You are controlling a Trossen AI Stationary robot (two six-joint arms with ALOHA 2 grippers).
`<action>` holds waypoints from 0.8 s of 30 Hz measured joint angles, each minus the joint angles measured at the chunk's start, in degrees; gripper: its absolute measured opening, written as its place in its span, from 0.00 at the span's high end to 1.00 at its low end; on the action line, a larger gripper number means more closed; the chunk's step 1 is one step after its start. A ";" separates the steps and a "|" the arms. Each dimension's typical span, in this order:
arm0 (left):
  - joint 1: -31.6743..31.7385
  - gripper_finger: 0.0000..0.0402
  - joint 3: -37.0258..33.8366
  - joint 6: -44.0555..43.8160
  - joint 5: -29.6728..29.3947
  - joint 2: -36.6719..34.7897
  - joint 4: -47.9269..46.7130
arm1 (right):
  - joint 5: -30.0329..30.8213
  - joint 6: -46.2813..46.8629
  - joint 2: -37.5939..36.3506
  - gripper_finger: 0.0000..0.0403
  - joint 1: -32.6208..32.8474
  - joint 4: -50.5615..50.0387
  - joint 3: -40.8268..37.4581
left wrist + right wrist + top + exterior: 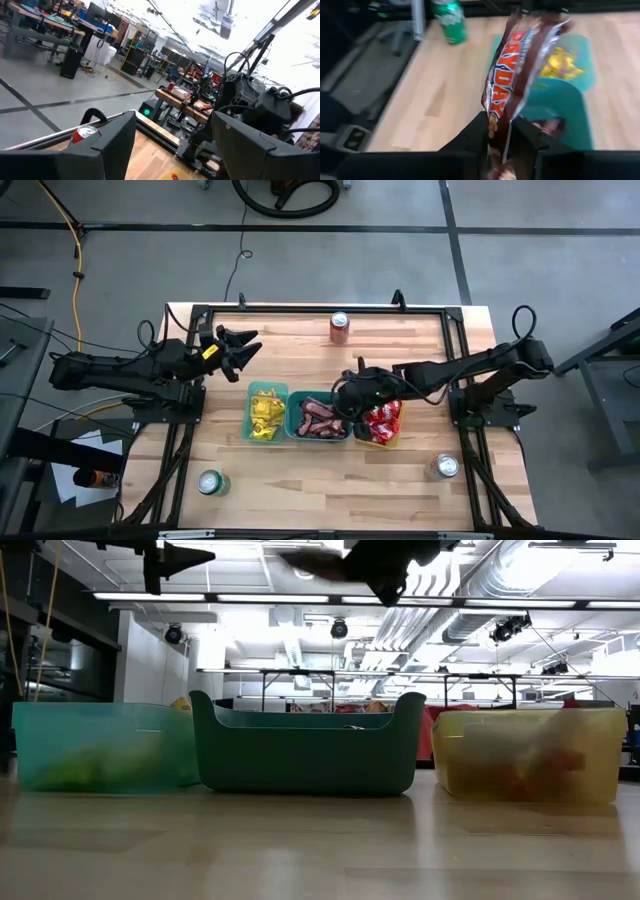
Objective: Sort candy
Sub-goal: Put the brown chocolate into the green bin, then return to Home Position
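On the desk point(300, 460) you see three bins in a row. The light green bin point(265, 416) is on the left and holds the yellow packets point(266, 412). The teal bin point(318, 420) stands in the middle with the dark brown bars point(320, 418) inside. The yellow bin point(383, 427) is on the right and holds the red packets point(384, 422). The three bins are just beside each other.

Your right tool point(352, 402) is over the row, above the border between the teal bin and the yellow bin. In the right wrist view, a brown wrapped bar point(520, 65) stands up between its fingers point(470, 135), with the lower end between them. The fingers are very near to each other with the bar in the middle, but you cannot tell from the pictures if they clamp it firmly or are letting it go. Below the bar you see the teal bin and, farther, the light green bin with its yellow packets.

Your left tool point(240, 348) waits well apart from the bins, above the left part of the desk near the far edge, and its fingers are wide apart with nothing between them.

Three cans stand on the desk: a red can point(339, 326) near the far edge, a green can point(210, 482) near the front left, and a silver can point(446, 467) near the front right.
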 joint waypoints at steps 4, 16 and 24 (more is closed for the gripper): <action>-0.01 0.39 0.00 2.03 0.02 0.00 0.00 | 6.38 0.05 0.00 0.75 -0.02 -2.01 0.00; -0.01 0.39 0.00 1.87 6.55 -0.18 0.01 | 7.65 0.52 0.00 0.51 -0.43 -6.51 7.51; -0.04 0.41 -0.02 2.86 16.15 -1.49 -0.08 | 7.67 -2.97 -0.16 0.64 -2.37 -22.61 20.65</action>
